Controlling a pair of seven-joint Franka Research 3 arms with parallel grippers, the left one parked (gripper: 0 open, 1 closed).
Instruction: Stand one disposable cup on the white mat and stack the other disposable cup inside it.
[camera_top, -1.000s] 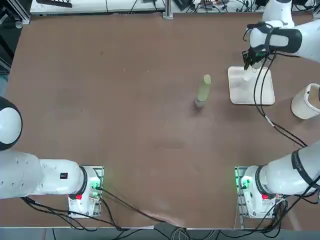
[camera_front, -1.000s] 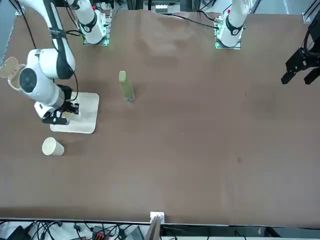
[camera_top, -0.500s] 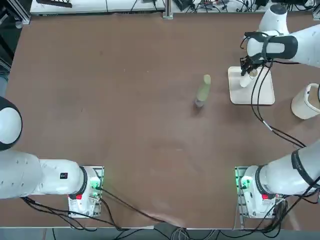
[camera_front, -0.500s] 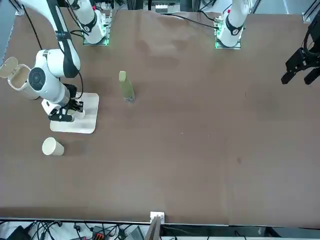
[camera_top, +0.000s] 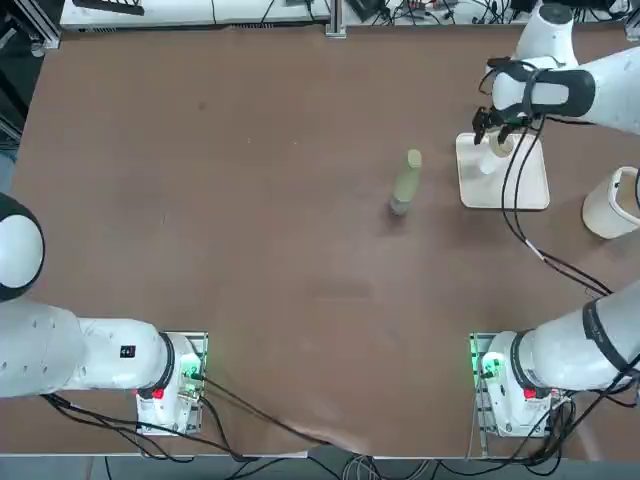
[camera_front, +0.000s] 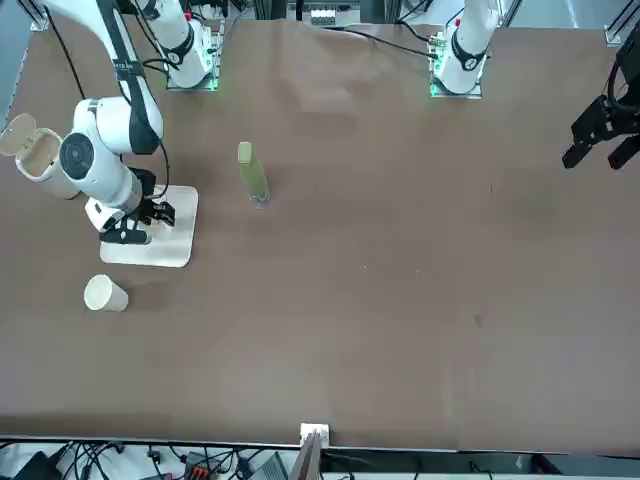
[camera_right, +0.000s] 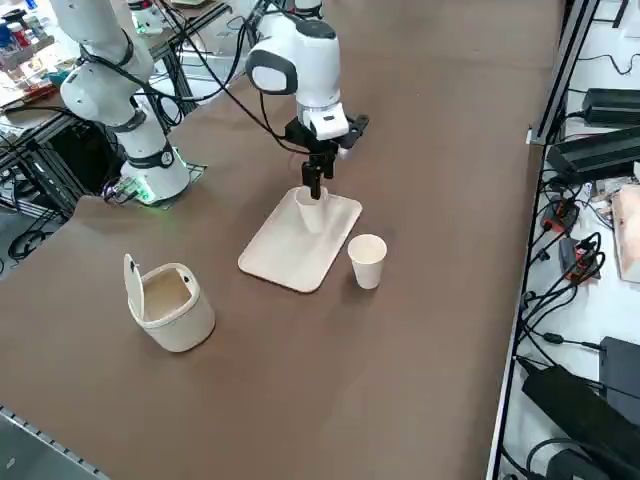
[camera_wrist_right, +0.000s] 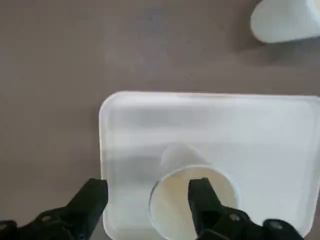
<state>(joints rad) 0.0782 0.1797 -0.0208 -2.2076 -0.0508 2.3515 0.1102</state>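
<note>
Disposable cup (camera_top: 489, 163) on the white mat (camera_top: 480, 192): from overhead, we see it at six o'clock from the right tool (camera_top: 491, 130), spread wide.

Right arm (camera_top: 565, 95): white, rounded segments with dark grey bands; black cables run along it. Pincer (camera_wrist_right: 148, 207): black, angular fingers bearing small grey screws. Arm base, nearer the bench's (camera_top: 300, 250) rear edge than its middle: white, with a red spot and green lights.
</note>
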